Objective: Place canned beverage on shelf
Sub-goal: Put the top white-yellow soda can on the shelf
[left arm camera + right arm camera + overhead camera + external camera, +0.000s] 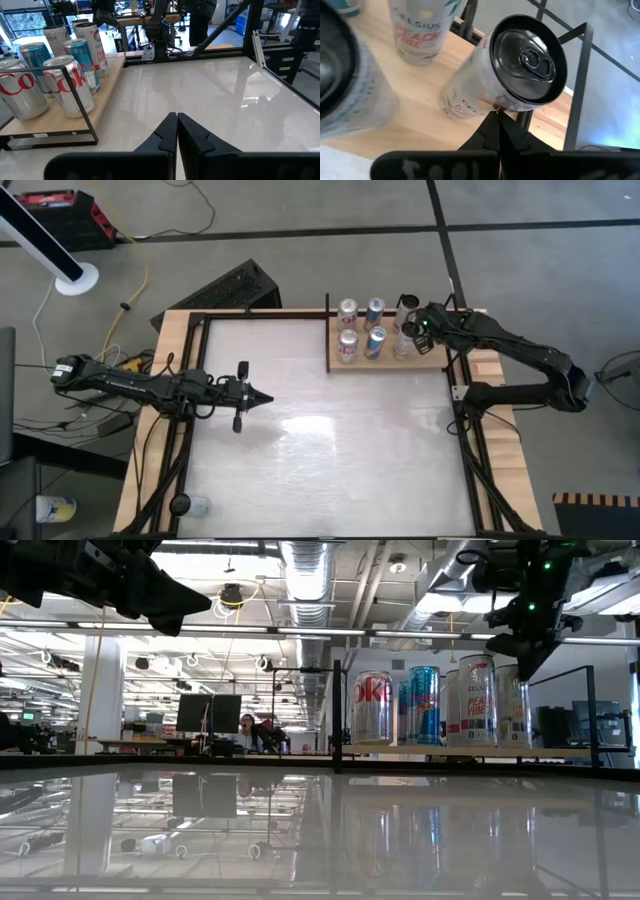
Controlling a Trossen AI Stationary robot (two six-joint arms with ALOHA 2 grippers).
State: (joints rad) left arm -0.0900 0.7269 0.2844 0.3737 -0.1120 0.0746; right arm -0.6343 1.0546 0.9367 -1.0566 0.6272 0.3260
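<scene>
The shelf (388, 361) is a light wooden board with black end rails at the table's far right. Seven cans stand upright on it in two rows: two Coke cans (348, 328), two blue cans (375, 327) and three white Celsius cans (404, 308). My right gripper (498, 120) is shut and hovers at the shelf's right end, its tips beside the upper wall of a white can with a black lid (527, 60). My left gripper (264, 397) is shut and empty, above the table's left middle. My right gripper comes from above, slanting down, with its shut fingertips (496, 124) at the white can's side just below the lid rim (506, 102). I cannot tell whether they touch it. The can stands on the shelf board.
The shelf's black end rails rise at its left (329, 330) and right (580, 75). A second Celsius can (417, 27) stands close to the right gripper. A black box (235, 285) lies beyond the far edge. A can stands at the near left corner.
</scene>
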